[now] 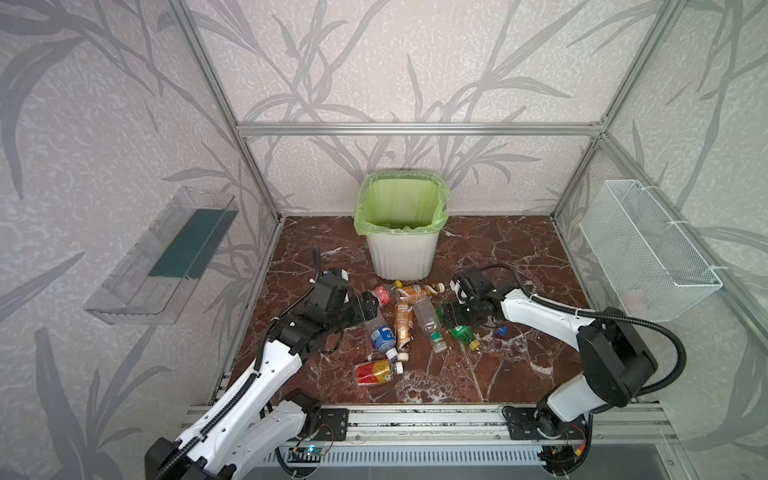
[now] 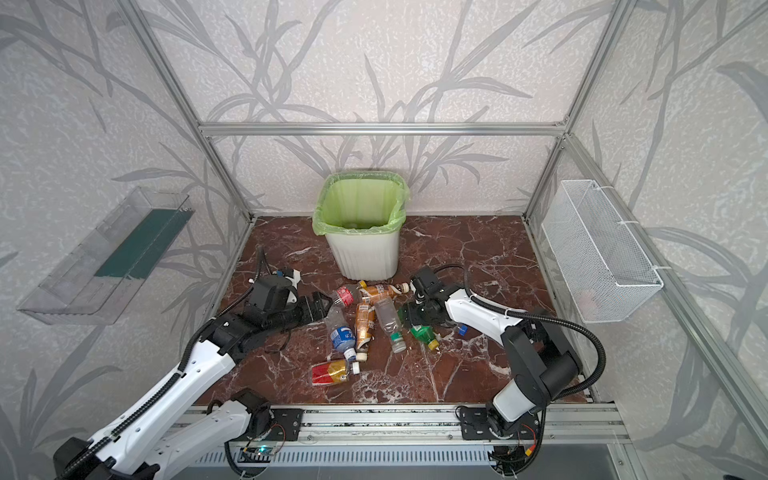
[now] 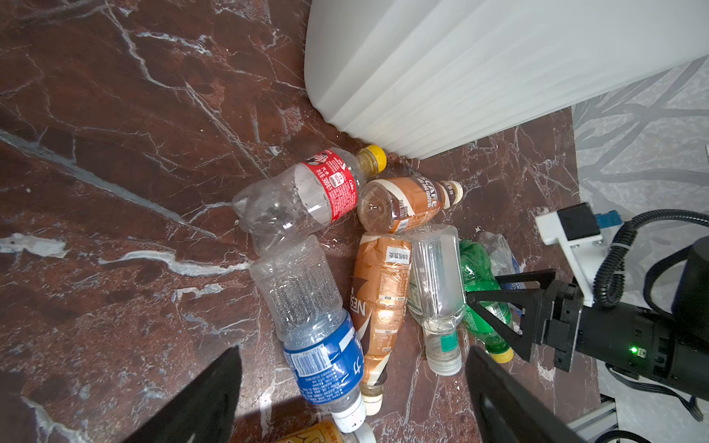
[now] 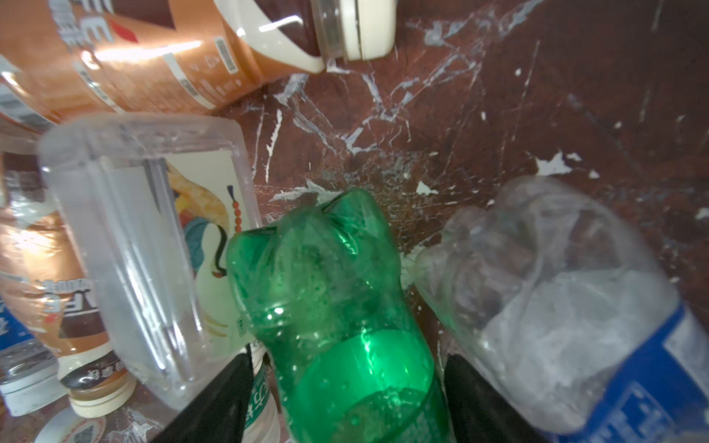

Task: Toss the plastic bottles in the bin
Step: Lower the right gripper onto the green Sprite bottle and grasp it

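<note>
The white ribbed bin (image 1: 401,253) (image 2: 365,257) with a green bag stands at the back. Several plastic bottles lie on the floor in front of it: a red-labelled one (image 1: 381,295) (image 3: 307,195), a blue-labelled one (image 1: 382,336) (image 3: 318,345), two amber ones (image 1: 404,322) (image 3: 380,299), a clear one (image 1: 428,322) (image 4: 145,245), a green one (image 1: 463,332) (image 4: 333,299) and a red-yellow one (image 1: 374,372). My left gripper (image 1: 370,309) (image 3: 353,353) hangs open over the blue-labelled bottle. My right gripper (image 1: 446,318) (image 4: 349,360) is open, its fingers close on both sides of the green bottle.
A crushed clear bottle with a blue label (image 4: 556,299) lies beside the green one. A clear tray (image 1: 158,257) hangs on the left wall and a white wire basket (image 1: 648,249) on the right wall. An aluminium rail (image 1: 415,419) runs along the front edge.
</note>
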Available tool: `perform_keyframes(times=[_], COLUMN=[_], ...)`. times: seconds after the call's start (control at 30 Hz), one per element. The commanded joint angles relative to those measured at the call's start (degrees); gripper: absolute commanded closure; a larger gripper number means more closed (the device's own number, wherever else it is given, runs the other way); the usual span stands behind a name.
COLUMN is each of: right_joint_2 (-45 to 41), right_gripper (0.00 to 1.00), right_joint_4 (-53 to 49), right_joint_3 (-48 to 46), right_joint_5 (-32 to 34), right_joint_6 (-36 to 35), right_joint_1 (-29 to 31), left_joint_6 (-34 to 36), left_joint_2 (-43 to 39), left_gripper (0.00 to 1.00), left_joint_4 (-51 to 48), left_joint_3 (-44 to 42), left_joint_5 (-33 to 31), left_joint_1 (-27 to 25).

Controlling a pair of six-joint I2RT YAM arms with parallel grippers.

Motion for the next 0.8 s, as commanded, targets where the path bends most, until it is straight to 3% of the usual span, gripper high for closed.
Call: perform_keyframes(times=[0.0,0.4,0.67,0.77], right_joint_2=[0.3,-4.8,-10.8,-12.4], right_gripper=[0.23,0.44,0.44,0.4], right_joint_4=[-2.2,-2.2,-4.4,-5.7], right_joint_3=[1.0,-4.8,-10.1,-11.5], right_joint_5=[1.6,2.0,2.3,2.6], right_joint_6=[-1.1,1.8,5.2,6.2], right_joint_1=[1.0,2.3,4.1,5.0], left_joint_6=[1.1,0.9,0.6,0.6], left_joint_2=[0.0,-0.8,-0.9,-0.7], left_gripper=[0.09,0.09,0.09,0.09], left_joint_4=[0.2,-0.2,-0.1,0.2], left_joint_3=[0.4,-0.2,-0.5,-0.7], left_joint_5=[0.1,-0.3,0.0,0.3], left_joint_1=[0.2,0.3,0.3,0.3])
